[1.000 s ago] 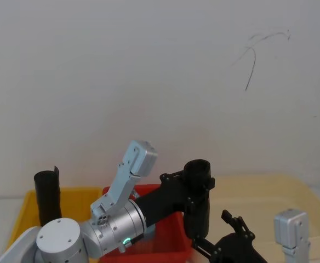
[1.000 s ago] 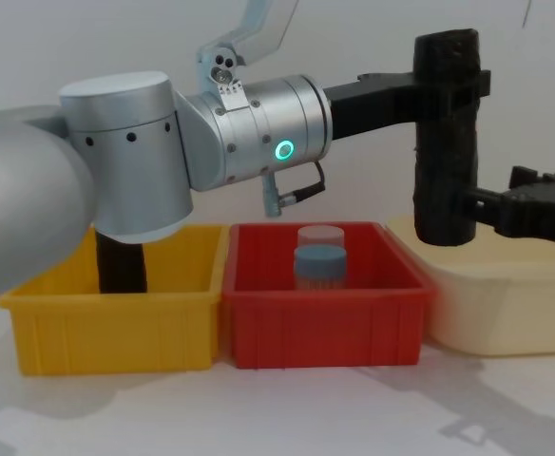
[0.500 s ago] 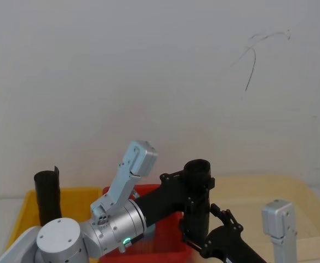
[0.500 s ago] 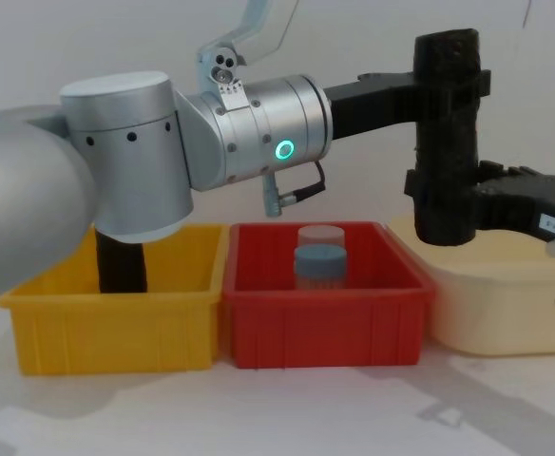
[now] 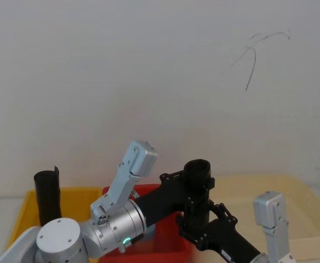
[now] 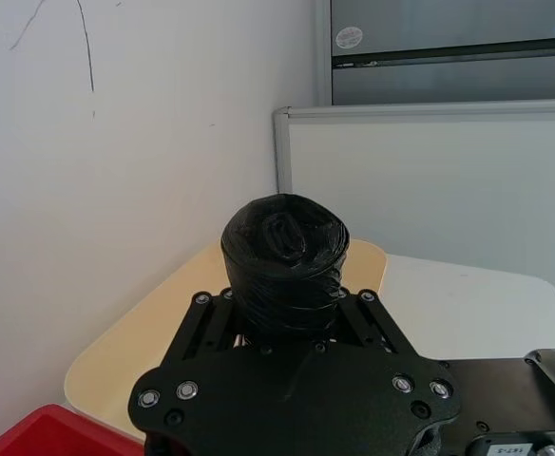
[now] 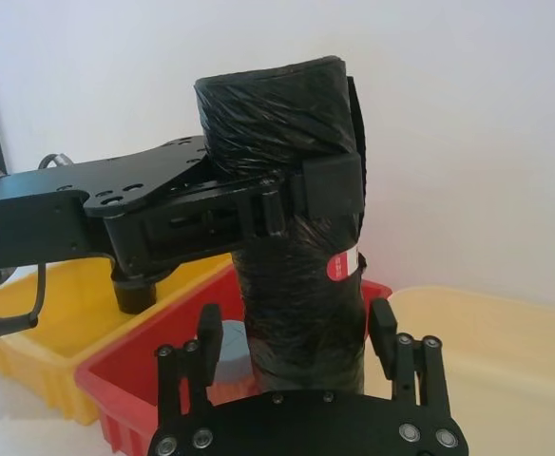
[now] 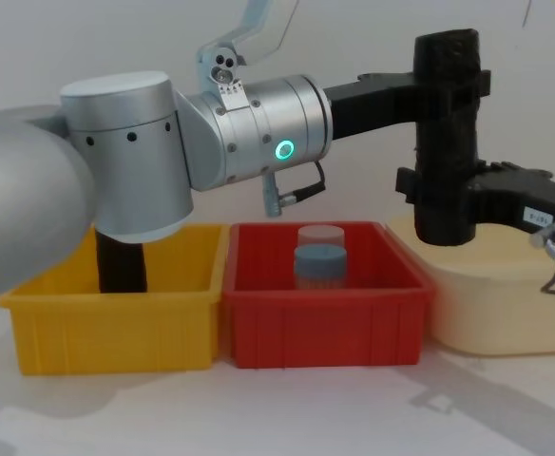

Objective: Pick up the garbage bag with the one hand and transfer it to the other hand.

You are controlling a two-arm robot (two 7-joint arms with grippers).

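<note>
1. The garbage bag (image 8: 446,142) is held upright in the air, above the place where the red bin (image 8: 320,332) meets the cream tub (image 8: 506,313).
2. Its upper part is clamped between the jaws of the left gripper (image 8: 453,95), which is extended from the left on a silver wrist with a green ring lit.
3. Its lower part is straddled by the right gripper (image 8: 430,190), extended from the right. The jaws are spread, one on each side of the bag, and in the right wrist view a gap is seen beside one of them.
4. A second black roll (image 8: 121,266) is stood in the yellow bin (image 8: 116,328).
5. Two jars (image 8: 320,266) are kept in the red bin.
6. All three containers are set side by side on the table (image 8: 258,408).
</note>
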